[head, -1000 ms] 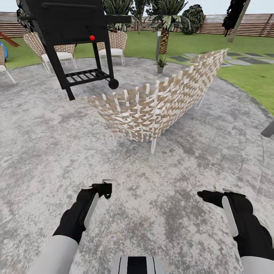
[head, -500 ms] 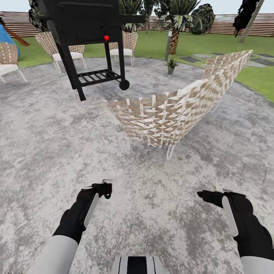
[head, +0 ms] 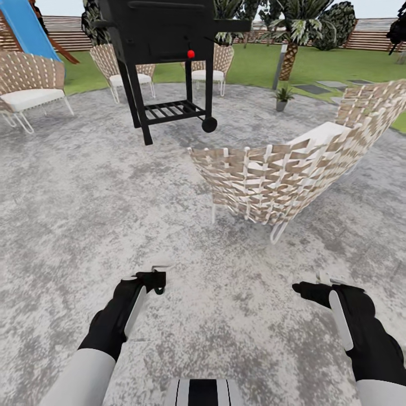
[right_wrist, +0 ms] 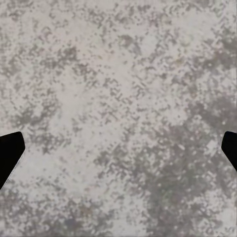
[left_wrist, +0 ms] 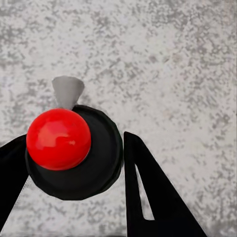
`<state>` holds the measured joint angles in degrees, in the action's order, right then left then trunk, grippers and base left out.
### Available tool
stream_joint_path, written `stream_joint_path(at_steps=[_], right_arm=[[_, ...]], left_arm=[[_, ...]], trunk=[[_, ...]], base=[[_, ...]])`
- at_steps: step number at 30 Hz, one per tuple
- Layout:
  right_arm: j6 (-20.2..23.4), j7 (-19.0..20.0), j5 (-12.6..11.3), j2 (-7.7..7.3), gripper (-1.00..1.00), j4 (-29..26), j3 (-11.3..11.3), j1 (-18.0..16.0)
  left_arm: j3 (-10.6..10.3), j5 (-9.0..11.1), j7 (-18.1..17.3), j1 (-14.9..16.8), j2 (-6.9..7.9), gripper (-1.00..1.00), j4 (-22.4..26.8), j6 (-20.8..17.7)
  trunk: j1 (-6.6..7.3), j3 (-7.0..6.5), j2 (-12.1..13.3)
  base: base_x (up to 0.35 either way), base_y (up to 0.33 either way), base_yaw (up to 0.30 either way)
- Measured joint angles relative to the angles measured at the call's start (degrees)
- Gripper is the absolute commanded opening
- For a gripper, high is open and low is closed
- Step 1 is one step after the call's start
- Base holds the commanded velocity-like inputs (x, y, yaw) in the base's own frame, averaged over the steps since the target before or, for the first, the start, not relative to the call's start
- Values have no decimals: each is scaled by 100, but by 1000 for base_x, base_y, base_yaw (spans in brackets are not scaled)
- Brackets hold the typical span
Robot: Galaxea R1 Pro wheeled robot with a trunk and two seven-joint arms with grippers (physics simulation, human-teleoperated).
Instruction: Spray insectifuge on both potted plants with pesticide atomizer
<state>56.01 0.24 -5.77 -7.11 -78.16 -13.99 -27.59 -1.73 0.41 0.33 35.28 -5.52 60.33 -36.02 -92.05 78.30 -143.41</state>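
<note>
Right wrist view: your right claw (right_wrist: 121, 137) is spread wide above the grey ground (right_wrist: 123, 74). Your left claw (left_wrist: 75, 137) has a red ball (left_wrist: 58, 139) between its fingers; I cannot tell if it pinches. Far ahead, beyond the woven chair (head: 282, 175), a small, spiky green potted plant (head: 282, 96) stands beside a post (head: 279, 66).

Bright, even daylight, sharp renders, no shadows, wide-angle stretching at edges.

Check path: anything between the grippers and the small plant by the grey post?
Yes. The woven chair sits on the paving between the plant and both the left gripper and right gripper. The black grill stands left of the chair, with bare paving between them.
</note>
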Motion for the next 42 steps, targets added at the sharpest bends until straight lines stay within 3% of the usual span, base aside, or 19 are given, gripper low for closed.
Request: stream_joint_path(at_steps=[9, 35, 42], right_arm=[[-2, -18, 1, 0, 100, 7, 0, 0], [-3, -8, -11, 9, 100, 29, 27, 0], [-2, 0, -12, 8, 100, 27, 26, 1]], left_arm=[[1, 0, 0, -4, 0, -100, 1, -2], [2, -1, 0, -6, 0, -100, 2, -3], [1, -1, 0, -5, -1, -100, 0, -2]], trunk=[[2, 25, 0], [3, 100, 0], [3, 109, 0]], base=[[93, 78, 247], [218, 253, 247], [298, 214, 64]])
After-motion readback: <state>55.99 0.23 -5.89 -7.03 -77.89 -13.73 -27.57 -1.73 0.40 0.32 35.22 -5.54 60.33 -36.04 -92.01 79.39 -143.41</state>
